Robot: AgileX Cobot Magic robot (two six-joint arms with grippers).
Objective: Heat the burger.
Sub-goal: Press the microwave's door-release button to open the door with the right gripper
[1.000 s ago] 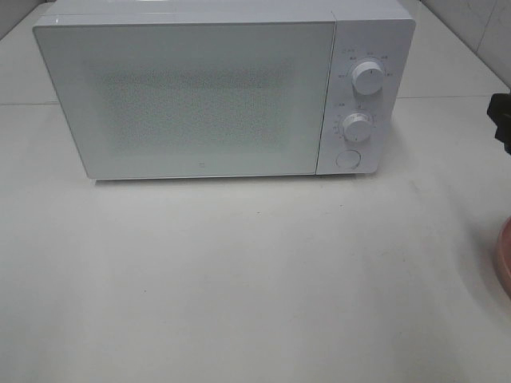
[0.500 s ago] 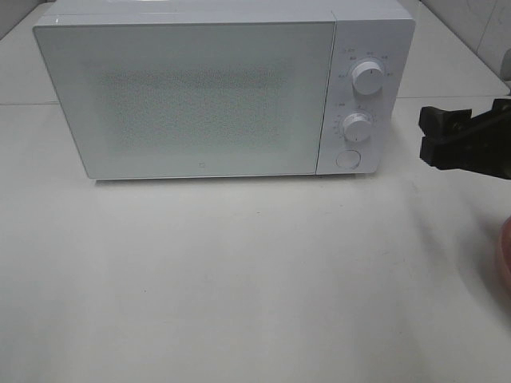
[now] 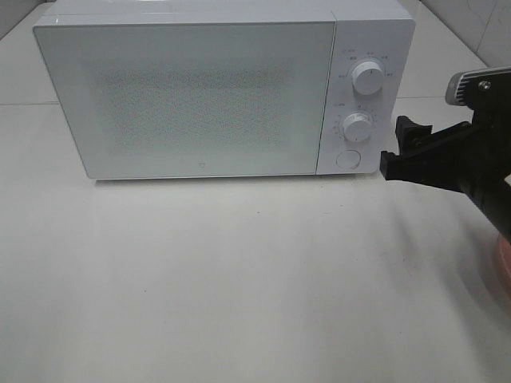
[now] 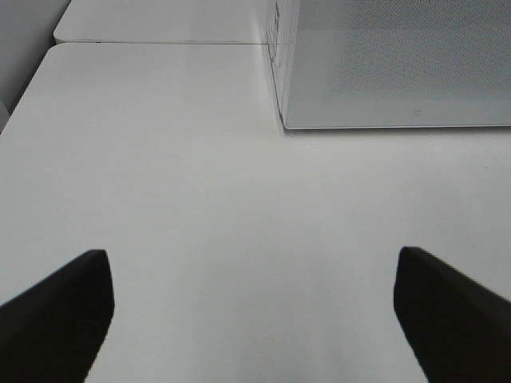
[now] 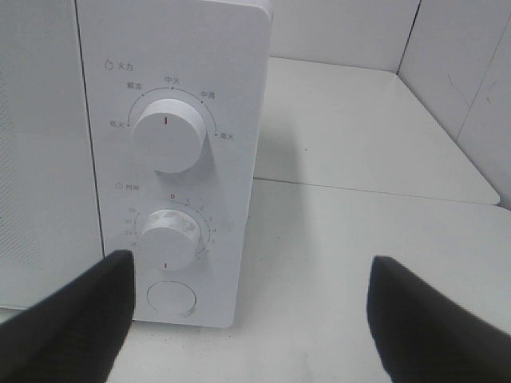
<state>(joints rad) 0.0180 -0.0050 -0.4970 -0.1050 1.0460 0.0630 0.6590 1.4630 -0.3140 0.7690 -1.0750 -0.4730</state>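
Two claws, both spread wide, nothing between them. Left claw point(image 4: 251, 259) hangs over the worktop point(image 4: 200, 159) near the white microwave's point(image 3: 223, 16) left front corner; door point(image 3: 184, 100) shut. Right claw point(image 3: 397, 145) sits just right of the round button point(image 3: 346, 159), facing the knobs point(image 5: 166, 136). Pink plate rim point(image 3: 503, 259) at far right edge; burger out of view, so its heading and long axis cannot be told.

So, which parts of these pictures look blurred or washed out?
Exterior high: the microwave door shows grainy speckle, and the right gripper is soft-edged. Left wrist: the left gripper is blurred, the table nearly washed out. Right wrist: dial labels sharp, fingers blurred.
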